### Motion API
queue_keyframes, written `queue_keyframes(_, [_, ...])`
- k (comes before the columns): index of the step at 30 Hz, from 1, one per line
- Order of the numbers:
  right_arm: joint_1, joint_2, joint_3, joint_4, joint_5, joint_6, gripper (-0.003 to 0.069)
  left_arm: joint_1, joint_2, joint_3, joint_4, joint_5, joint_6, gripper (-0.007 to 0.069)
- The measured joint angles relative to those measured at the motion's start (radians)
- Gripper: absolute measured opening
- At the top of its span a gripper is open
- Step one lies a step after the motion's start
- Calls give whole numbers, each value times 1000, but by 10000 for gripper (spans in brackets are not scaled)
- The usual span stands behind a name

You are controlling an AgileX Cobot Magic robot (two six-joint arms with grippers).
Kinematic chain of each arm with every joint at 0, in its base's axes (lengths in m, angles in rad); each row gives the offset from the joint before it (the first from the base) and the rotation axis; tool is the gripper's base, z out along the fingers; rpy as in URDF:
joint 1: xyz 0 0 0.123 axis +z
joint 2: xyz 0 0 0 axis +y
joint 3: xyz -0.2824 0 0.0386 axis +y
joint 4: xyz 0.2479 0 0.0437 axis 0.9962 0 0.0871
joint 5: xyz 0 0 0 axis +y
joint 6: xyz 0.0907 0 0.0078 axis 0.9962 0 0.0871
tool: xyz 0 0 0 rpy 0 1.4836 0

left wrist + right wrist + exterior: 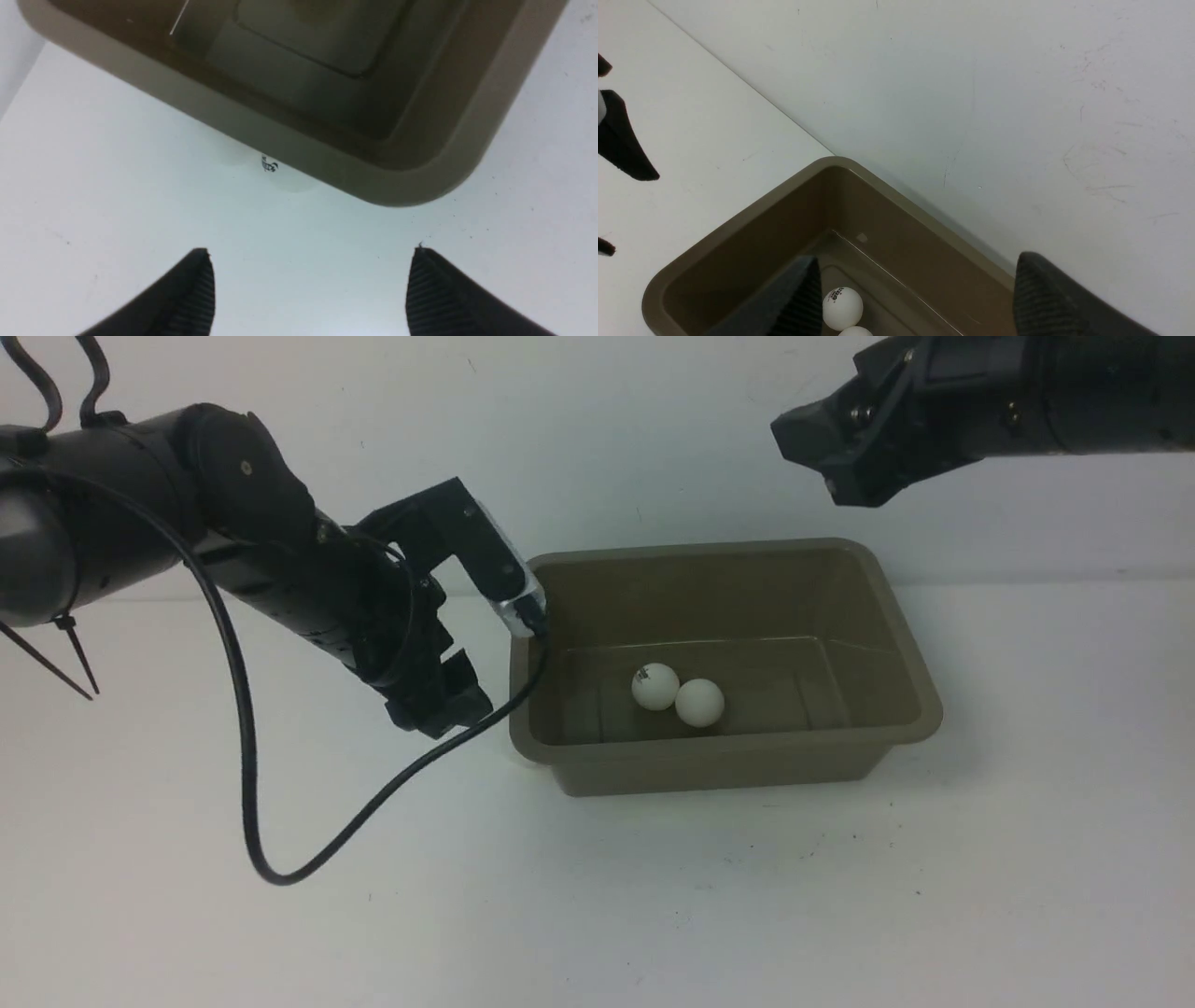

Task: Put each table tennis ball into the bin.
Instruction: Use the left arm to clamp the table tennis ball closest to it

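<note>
While hanging low just beside the left end of the bin (920,714), spread wide and gripping nothing: left gripper (434,702), fingers aimed down at the desk (597,915). Through the left wrist view, ribbed fingertips (198,284) far apart with only bare desk between. Just ahead of them, a rounded corner of the out-turned rim. Tucked against the outer wall under that rim, resting on the desk: first loose ball (233,156) and second loose ball (292,179), side by side, white on white and barely outlined. Small dark print between the two outlines; cannot tell which one carries it. Hidden behind the left arm from the front.

Down on the bin floor, toward its left half: marked ball (654,687) and plain ball (699,702), touching each other, well clear of every wall.

High above the far right corner of the bin, close to the back wall (597,429): right gripper (822,467), likewise released and empty, its fingers wide apart in the right wrist view. Little gap between the bin's far rim and the wall foot.

Draped from the left wrist past the bin's near left corner, then looping onto the desk: black cable (247,784). Broad bare desk in front of the bin and off to its right.
</note>
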Motion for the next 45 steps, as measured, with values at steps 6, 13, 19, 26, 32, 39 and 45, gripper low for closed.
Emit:
queue_keyframes(6, [0,0,0,0,7,-10,501,87,0,59,-112,-4,109,490])
queue_keyframes(13, [0,0,0,0,9,-12,501,189,30,118,-496,-33,535,490])
queue_keyframes(19, [0,0,0,0,9,-12,501,186,122,119,-624,-70,813,490])
queue_keyframes(26, [0,0,0,0,9,-12,501,186,191,119,-648,-117,891,490])
queue_keyframes(32, [0,0,0,0,9,-13,501,186,239,119,-771,-93,991,490])
queue_keyframes(39, [0,0,0,0,9,-14,501,167,273,119,-874,-74,1068,490])
queue_keyframes(45, [0,0,0,0,9,-14,501,101,288,119,-879,-92,1064,490])
